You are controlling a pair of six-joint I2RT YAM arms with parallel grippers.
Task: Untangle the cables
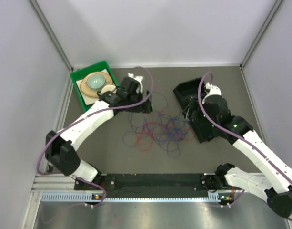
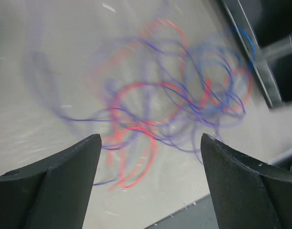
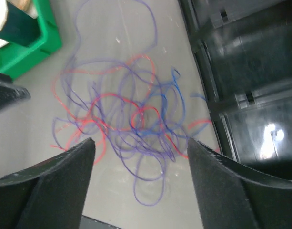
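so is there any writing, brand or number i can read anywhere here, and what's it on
None: no text can be read in any of the three views.
Green bin: no label showing.
Black tray: plain, no marking visible.
Cables: no tags; blurred in both wrist views.
Slotted strip at the near edge: only a repeating pattern, too small to show any figures.

Left gripper [image 2: 150, 138]: jaws wide apart, gap between them free. Cables [image 2: 160, 109] lie loose on the table [image 2: 22, 105] below and ahead of the gap. Black tray [image 2: 260, 57] blocks the far side past the view-right finger. Right gripper [image 3: 140, 141]: jaws wide, gap free, tangle straight under it. Tray wall sits just beside the view-right finger; green bin [image 3: 31, 43] is well off past the other.
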